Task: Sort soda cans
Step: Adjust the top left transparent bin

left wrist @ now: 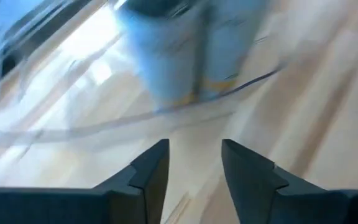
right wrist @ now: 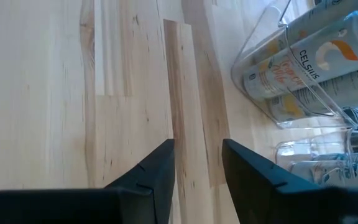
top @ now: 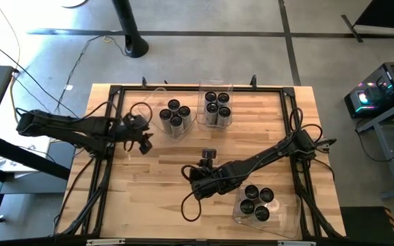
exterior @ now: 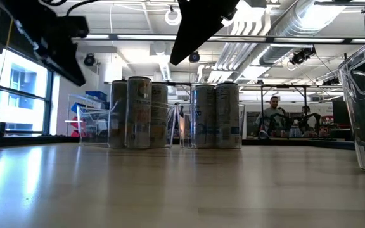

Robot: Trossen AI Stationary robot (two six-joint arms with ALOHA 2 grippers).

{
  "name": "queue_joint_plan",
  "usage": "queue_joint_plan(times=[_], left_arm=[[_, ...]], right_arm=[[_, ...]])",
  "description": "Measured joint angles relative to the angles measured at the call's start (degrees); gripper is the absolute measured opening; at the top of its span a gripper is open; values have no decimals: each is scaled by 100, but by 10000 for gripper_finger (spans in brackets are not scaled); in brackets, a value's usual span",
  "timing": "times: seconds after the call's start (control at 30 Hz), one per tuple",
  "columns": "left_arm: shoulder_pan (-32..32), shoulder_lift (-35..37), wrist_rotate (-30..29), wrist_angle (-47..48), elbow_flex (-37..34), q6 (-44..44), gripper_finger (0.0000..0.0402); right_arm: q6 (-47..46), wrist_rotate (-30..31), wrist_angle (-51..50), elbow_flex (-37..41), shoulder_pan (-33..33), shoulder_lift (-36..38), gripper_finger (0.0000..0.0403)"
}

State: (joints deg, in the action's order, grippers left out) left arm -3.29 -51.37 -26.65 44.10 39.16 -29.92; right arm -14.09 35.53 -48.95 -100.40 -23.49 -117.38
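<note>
Empty left gripper (top: 144, 141) jaws just beside binned soda cans (top: 174, 115).

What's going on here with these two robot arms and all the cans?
Two robot arms are sorting soda cans into clear bins on a wooden table. All twelve cans already stand inside three bins, four in each: two bins at the far edge, one at the near right. The left gripper hangs beside the far left bin, open and holding nothing. The right gripper sits mid-table, also open and empty.
</note>
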Motion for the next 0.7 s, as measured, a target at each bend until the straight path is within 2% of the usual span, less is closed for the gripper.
queue_joint_plan(times=[0.13,0.3,0.5,0.63,0.7], left_arm=[[185,135,-258,248,-462,-754,105],[873,88,-350,-409,-1222,-873,53],[1898,25,-544,-1496,-1837,-78,5],[2470,-4,-503,-2576,-2192,619,4],[2774,-48,-284,-3111,-2324,947,4]], right_arm=[[1,0,7,-1,-2,0,126],[23,0,22,-1,-1,0,126],[105,0,33,0,-2,2,126],[107,0,33,0,-2,1,126],[107,2,33,0,4,1,126]])
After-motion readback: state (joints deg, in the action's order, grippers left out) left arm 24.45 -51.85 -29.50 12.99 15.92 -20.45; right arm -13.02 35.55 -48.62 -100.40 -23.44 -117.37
